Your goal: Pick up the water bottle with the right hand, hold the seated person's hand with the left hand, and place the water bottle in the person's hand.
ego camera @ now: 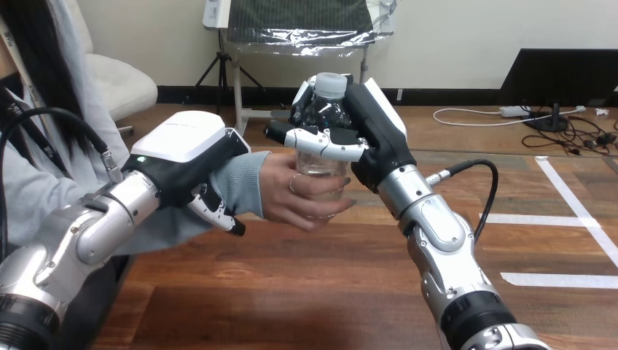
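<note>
Clear, smooth plastic cylinder with pale cap [329, 84]: the water bottle [321, 169] sits above the wooden surface [306, 284], right hand [368, 127] curled round its upper body, the person's hand [291, 195] wrapped round its lower part. Left hand [191, 157] clasps the person's soft-sleeved wrist [244, 182]. Risk: slick wall slips if release precedes a firm grip

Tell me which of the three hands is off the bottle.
The left hand, clasping the person's wrist; the right hand and the person's hand both grip the bottle.

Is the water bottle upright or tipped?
Upright: water bottle cap on top, body vertical, held by the right robot hand and the person's hand.
</note>
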Robot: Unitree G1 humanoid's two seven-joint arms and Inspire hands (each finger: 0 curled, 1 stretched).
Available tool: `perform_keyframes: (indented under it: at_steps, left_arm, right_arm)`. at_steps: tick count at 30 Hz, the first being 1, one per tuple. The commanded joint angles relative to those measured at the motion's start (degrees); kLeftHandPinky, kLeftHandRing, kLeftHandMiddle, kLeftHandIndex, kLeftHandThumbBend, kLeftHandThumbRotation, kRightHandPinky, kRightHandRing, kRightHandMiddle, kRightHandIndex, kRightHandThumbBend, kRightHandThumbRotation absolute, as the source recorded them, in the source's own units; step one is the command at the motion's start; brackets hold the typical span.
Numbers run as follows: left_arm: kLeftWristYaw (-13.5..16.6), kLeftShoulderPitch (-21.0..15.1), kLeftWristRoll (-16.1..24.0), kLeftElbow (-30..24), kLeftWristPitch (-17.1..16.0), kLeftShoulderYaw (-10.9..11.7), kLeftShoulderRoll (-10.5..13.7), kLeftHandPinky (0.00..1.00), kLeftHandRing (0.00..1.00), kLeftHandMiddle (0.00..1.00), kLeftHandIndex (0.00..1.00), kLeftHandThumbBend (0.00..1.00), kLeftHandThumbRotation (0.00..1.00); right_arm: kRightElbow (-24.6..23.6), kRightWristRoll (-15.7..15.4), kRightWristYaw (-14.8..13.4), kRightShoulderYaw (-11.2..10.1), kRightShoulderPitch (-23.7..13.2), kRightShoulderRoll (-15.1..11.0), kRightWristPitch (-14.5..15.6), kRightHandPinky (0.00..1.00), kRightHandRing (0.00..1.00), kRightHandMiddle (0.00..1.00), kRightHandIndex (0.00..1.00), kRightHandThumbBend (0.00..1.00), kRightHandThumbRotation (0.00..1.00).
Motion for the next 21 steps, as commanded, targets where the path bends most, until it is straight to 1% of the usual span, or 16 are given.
perform_keyframes:
  at_steps: [1, 5, 7, 9, 12, 13, 15, 16, 17, 18, 21]
  left_arm:
    - [1.2, -4.4, -1.0, -1.3, -1.4, 0.1, -0.9, 0.19, 0.24, 0.31, 0.29, 0.91, 0.00]
    - [1.2, -4.2, -0.8, -1.4, -1.6, 0.1, -0.7, 0.19, 0.25, 0.32, 0.30, 0.91, 0.00]
    - [1.5, -4.1, -0.7, -1.4, -1.7, 0.1, -0.6, 0.19, 0.25, 0.32, 0.31, 0.91, 0.00]
    - [1.7, -4.0, -0.4, -1.5, -1.6, 0.1, -0.6, 0.20, 0.26, 0.34, 0.33, 0.91, 0.00]
    - [1.3, -3.8, -0.4, -1.9, -1.2, 0.2, -0.5, 0.22, 0.28, 0.36, 0.35, 0.91, 0.00]
    - [1.0, -3.6, -0.3, -2.4, -0.5, 0.3, -0.4, 0.22, 0.29, 0.37, 0.36, 0.91, 0.00]
    - [0.8, -3.3, -0.2, -3.0, 0.2, 0.4, -0.4, 0.25, 0.32, 0.39, 0.39, 0.91, 0.01]
    - [0.6, -3.0, -0.9, -3.2, 0.1, 0.8, -0.5, 0.27, 0.34, 0.41, 0.41, 0.91, 0.03]
    - [0.5, -2.9, -1.4, -3.3, -0.1, 1.0, -0.5, 0.27, 0.34, 0.41, 0.41, 0.91, 0.03]
    - [0.5, -2.8, -1.8, -3.3, -0.2, 1.1, -0.5, 0.32, 0.39, 0.46, 0.46, 0.94, 0.04]
    - [0.3, -2.2, -2.1, -4.2, 0.4, 1.4, -0.4, 0.38, 0.45, 0.52, 0.52, 0.96, 0.06]
  right_arm:
    - [-4.5, 1.4, 1.2, 1.7, -3.1, 3.3, -0.6, 0.08, 0.13, 0.20, 0.23, 0.67, 0.00]
    - [-4.8, 1.4, 1.3, 1.7, -3.1, 3.1, 0.1, 0.09, 0.14, 0.21, 0.24, 0.69, 0.00]
    - [-4.8, 1.1, 1.2, 1.8, -3.2, 2.8, 0.6, 0.10, 0.15, 0.22, 0.26, 0.71, 0.02]
    - [-4.5, 0.7, 1.0, 1.8, -3.4, 2.5, 0.7, 0.12, 0.16, 0.25, 0.29, 0.73, 0.06]
    - [-4.8, 0.7, 1.1, 1.9, -3.4, 2.4, 1.5, 0.16, 0.20, 0.30, 0.34, 0.77, 0.13]
    - [-4.9, 1.1, 1.6, 1.8, -3.3, 2.3, 2.0, 0.17, 0.21, 0.31, 0.35, 0.78, 0.15]
    - [-5.1, 1.5, 2.2, 1.7, -3.2, 2.3, 2.6, 0.21, 0.26, 0.36, 0.39, 0.81, 0.19]
    - [-5.3, -0.1, 0.8, 2.3, -3.1, 1.7, 2.3, 0.24, 0.29, 0.39, 0.42, 0.83, 0.22]
    - [-5.4, -1.4, -0.4, 2.7, -3.0, 1.4, 2.1, 0.24, 0.29, 0.39, 0.42, 0.83, 0.22]
    - [-5.5, -2.3, -1.2, 3.0, -3.0, 1.1, 2.0, 0.30, 0.35, 0.43, 0.46, 0.85, 0.29]
    - [-5.3, -1.3, 0.3, 2.7, -3.0, 1.0, 2.1, 0.37, 0.42, 0.49, 0.52, 0.87, 0.34]
